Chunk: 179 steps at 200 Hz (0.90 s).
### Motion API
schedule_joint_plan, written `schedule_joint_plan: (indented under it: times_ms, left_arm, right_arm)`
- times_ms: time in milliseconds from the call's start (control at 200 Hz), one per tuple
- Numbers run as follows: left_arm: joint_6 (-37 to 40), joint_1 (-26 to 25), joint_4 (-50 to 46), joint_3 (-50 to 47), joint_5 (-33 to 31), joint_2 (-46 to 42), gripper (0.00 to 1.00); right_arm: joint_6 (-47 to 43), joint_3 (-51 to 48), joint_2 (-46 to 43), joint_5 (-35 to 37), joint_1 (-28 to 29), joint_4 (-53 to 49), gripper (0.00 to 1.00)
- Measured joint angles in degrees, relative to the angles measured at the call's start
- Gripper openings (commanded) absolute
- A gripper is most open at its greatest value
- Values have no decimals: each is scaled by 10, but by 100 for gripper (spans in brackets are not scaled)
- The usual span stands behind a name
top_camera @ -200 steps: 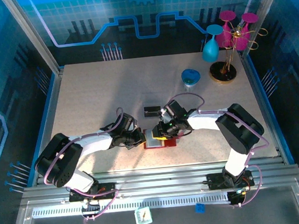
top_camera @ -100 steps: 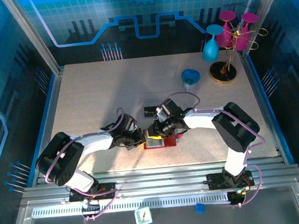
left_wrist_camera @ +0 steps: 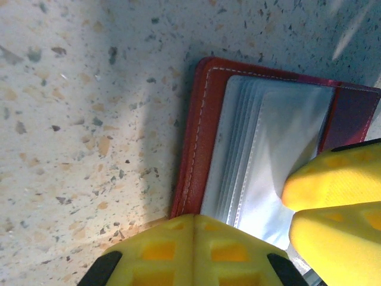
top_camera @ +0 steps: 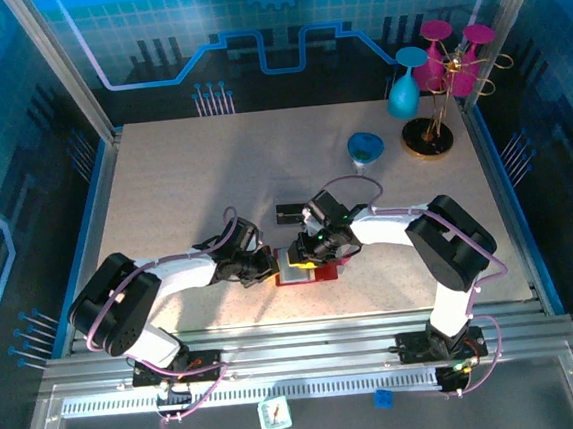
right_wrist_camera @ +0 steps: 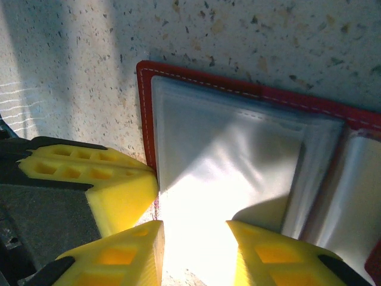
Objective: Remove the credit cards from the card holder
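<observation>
Red card holder [top_camera: 317,274] lies open and flat on the counter [top_camera: 183,173], near the front edge and about midway across, between the two arms' grippers.

The counter is pale and speckled. At its far right stand a rack of pink and blue glasses [top_camera: 442,70] and a round blue dish [top_camera: 365,147], well apart from the work. The left arm [top_camera: 171,275] and right arm [top_camera: 398,227], both white with black joints, reach inward and meet over the holder.

The left gripper [left_wrist_camera: 190,250] has its yellow fingers closed together with nothing visible between them. Its tip rests at the holder's left edge, touching the red cover. The right gripper [right_wrist_camera: 193,238] holds its yellow fingers part way apart. They are set down over a clear sleeve page, with that page showing in the gap. Whether they pinch it cannot be told.

Close up, the holder has a red leather-look cover with a line of pale stitching along the border and rounded corners. Inside is a stack of clear plastic sleeves [left_wrist_camera: 274,143], fanned slightly at the edges and bright with glare.

A small black card [top_camera: 289,213] lies flat on the counter just beyond the holder, not touching it.
</observation>
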Motion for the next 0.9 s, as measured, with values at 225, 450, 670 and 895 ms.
schedule_joint_plan:
  times_ms: [225, 450, 670, 895]
  left_arm:
    - [0, 0, -9, 3, 0, 0, 3]
    - [0, 0, -14, 7, 0, 3, 4]
    - [2, 0, -40, 23, -3, -1, 6]
    - [0, 0, -52, 50, -4, -21, 19]
  right_arm:
    - [-4, 0, -1, 0, -1, -1, 33]
    - [2, -18, -7, -11, -8, 23, 32]
    - [6, -30, -7, -24, -15, 45, 32]
    - [10, -56, -17, -37, -23, 73, 32]
